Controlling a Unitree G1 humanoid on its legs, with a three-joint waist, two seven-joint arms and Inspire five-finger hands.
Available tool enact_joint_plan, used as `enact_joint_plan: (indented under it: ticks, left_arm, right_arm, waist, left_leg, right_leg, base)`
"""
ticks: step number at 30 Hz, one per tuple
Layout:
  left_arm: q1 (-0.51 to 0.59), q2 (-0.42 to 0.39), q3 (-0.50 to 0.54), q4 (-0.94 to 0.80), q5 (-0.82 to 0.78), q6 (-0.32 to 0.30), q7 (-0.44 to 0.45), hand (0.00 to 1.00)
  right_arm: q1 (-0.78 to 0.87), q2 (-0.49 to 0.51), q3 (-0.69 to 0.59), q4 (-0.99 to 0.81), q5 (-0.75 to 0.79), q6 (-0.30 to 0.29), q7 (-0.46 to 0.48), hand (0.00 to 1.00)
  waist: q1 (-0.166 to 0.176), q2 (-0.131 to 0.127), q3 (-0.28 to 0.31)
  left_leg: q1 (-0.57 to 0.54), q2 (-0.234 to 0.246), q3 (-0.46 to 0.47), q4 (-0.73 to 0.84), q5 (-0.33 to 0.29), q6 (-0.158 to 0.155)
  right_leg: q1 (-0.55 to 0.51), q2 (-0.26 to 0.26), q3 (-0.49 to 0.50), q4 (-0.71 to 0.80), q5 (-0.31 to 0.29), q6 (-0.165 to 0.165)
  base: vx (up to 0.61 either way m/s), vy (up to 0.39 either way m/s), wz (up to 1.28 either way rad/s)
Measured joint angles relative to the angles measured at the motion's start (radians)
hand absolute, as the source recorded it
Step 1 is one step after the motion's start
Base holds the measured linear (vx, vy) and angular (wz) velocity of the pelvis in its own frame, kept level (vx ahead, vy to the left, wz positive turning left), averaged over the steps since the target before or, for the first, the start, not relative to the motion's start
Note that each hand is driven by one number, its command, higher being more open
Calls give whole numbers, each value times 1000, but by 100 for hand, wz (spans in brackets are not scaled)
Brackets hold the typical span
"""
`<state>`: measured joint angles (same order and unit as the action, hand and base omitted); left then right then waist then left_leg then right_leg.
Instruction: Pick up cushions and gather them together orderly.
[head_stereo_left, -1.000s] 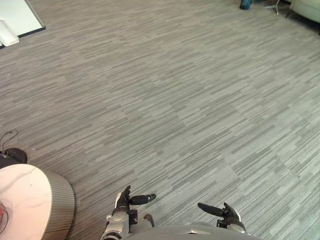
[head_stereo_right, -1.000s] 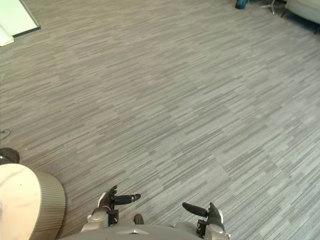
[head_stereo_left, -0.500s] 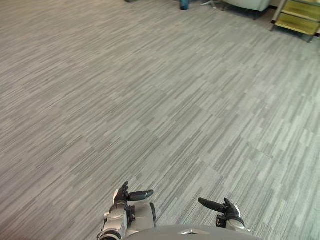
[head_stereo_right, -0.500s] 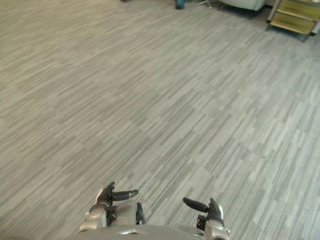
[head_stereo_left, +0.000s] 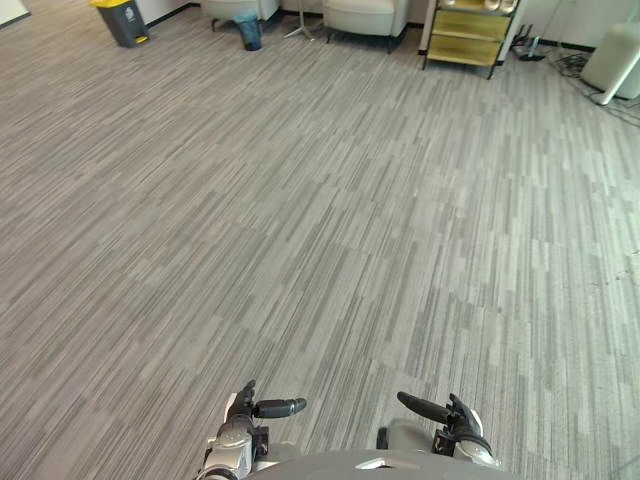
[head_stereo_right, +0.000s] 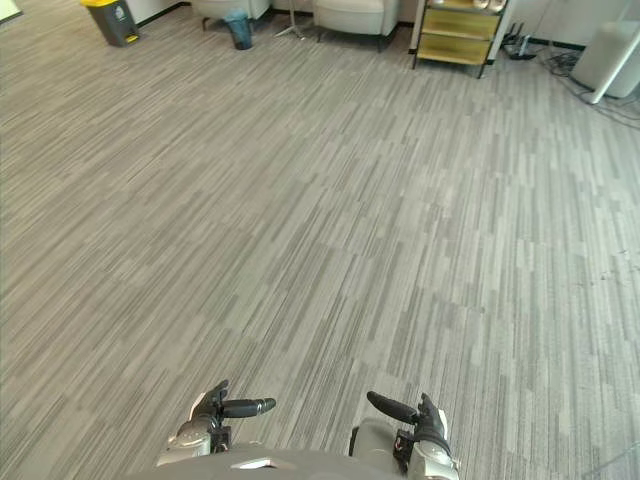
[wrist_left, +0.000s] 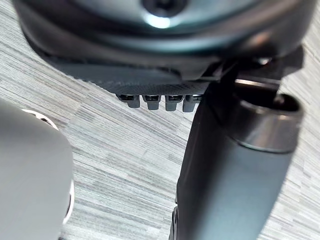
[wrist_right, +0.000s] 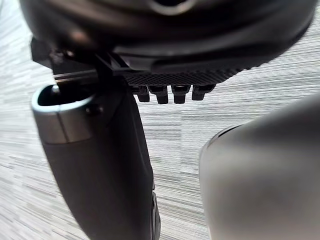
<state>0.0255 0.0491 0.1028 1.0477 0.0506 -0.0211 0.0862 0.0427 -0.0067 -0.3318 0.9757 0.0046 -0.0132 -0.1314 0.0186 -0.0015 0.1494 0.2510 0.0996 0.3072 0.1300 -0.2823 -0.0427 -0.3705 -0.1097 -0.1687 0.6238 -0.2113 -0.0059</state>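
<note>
My left hand (head_stereo_left: 240, 417) hangs low at the near edge of the grey carpet, fingers relaxed and thumb pointing inward, holding nothing. My right hand (head_stereo_left: 457, 424) mirrors it a short way to the right, also open and empty. In the left wrist view the left thumb (wrist_left: 230, 170) stands out over bare carpet. The right wrist view shows the right thumb (wrist_right: 100, 165) the same way.
Along the far wall stand a yellow-lidded bin (head_stereo_left: 122, 20), a small dark blue bin (head_stereo_left: 249, 30), pale armchairs (head_stereo_left: 365, 14) and a yellow shelf unit (head_stereo_left: 468, 30). A white appliance (head_stereo_left: 615, 60) with floor cables sits at far right. Wide grey carpet (head_stereo_left: 320, 220) lies between.
The camera has swung round: the round table at the left has left the picture and the far wall's furniture has come in. Both hands keep their pose.
</note>
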Motion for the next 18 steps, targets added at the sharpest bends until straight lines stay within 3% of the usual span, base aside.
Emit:
enact_joint_plan:
  ticks: [1, 2, 4, 5, 6, 7, 9, 10, 12, 14, 16, 17, 18]
  left_arm:
    - [-5, -11, -20, 27, 1, 1, -4, 100]
    - [-8, -26, -9, 35, 2, 1, -5, 100]
    - [-11, -37, 9, 35, 10, 3, -6, 100]
    - [-11, -42, 30, 30, 18, 3, -7, 100]
    - [-7, -44, 54, 10, 22, 3, -5, 100]
    - [-4, -52, 83, -25, 23, 1, -5, 100]
    - [7, -55, 94, -65, 23, 0, -4, 100]
    - [12, -54, 92, -85, 23, -1, -5, 100]
    - [12, -56, 92, -121, 20, -6, -5, 100]
    - [7, -54, 92, -131, 18, -15, -4, 100]
    - [8, -53, 87, -131, 18, -23, -4, 100]
    - [7, -54, 84, -129, 11, -24, 0, 100]
    - [3, -53, 76, -121, 7, -28, 1, 100]
  right_arm:
    - [-19, -25, 0, 26, -5, 1, 0, 100]
    - [-30, -40, -4, 42, -5, 1, -2, 100]
    - [-30, -38, -43, 51, 0, 16, -5, 100]
    - [-26, -36, -53, 50, 0, 26, -11, 100]
    - [-13, -37, -42, 43, 0, 30, -15, 100]
    - [-5, -35, -28, 34, 0, 27, -21, 100]
    - [4, -30, 13, 35, 4, 26, -27, 100]
    - [7, -27, 35, 33, 6, 26, -25, 100]
    - [6, -23, 47, 24, 17, 27, -22, 100]
    - [-3, -9, 37, 22, 36, 32, -26, 100]
    - [-3, -3, 28, 22, 36, 31, -26, 100]
    - [-2, -6, 28, 31, 36, 31, -26, 100]
    - [-4, -2, 28, 47, 36, 31, -26, 100]
  waist:
    - [3, 38, -4]
    - [3, 55, -4]
    - [4, 68, 2]
    - [-3, 71, 6]
    - [-7, 65, 15]
    - [0, 66, 28]
    - [13, 64, 31]
    - [22, 63, 31]
    - [37, 58, 32]
    - [44, 39, 42]
    - [53, 33, 40]
    - [73, 36, 37]
    - [78, 27, 32]
  left_leg:
    - [20, 46, -29, -14, 10, -7]
    - [12, 64, -49, 12, 43, -24]
    - [-4, 87, -63, 105, 105, -48]
    - [-39, 104, -86, 226, 137, -46]
    - [-129, 129, -136, 453, 174, -53]
    - [-238, 160, -168, 732, 157, -49]
    - [-371, 175, -166, 937, 121, -43]
    - [-432, 174, -154, 953, 102, -38]
    - [-538, 162, -107, 871, 69, -15]
    - [-576, 88, -45, 565, 56, -8]
    - [-579, 9, -50, 210, 150, -18]
    - [-589, -10, -83, 153, 262, -14]
    - [-582, -25, -103, 150, 325, 2]
  right_leg:
    - [21, 49, -10, -8, -27, -25]
    - [29, 72, -11, -20, -45, -47]
    - [87, 92, -17, -56, -62, -70]
    - [141, 101, -18, -99, -63, -71]
    - [220, 108, -20, -168, -63, -72]
    - [311, 124, -16, -233, -63, -74]
    - [421, 138, -5, -308, -70, -86]
    - [461, 144, 6, -346, -73, -88]
    - [521, 146, 27, -399, -77, -87]
    - [593, 118, 63, -450, -85, -69]
    - [641, 93, 106, -499, -95, -52]
    - [669, 90, 150, -522, -106, -34]
    - [682, 88, 175, -525, -106, -34]
  base:
    - [669, -341, -16]
    - [688, -371, -33]
    - [613, -340, -15]
    - [428, -230, 4]
    - [465, -240, 4]
    - [434, -215, -6]
    - [369, -152, -20]
    - [336, -96, -26]
    - [331, -46, -30]
    - [528, 46, -50]
    - [602, 141, -82]
    - [544, 144, -97]
    - [584, 147, -76]
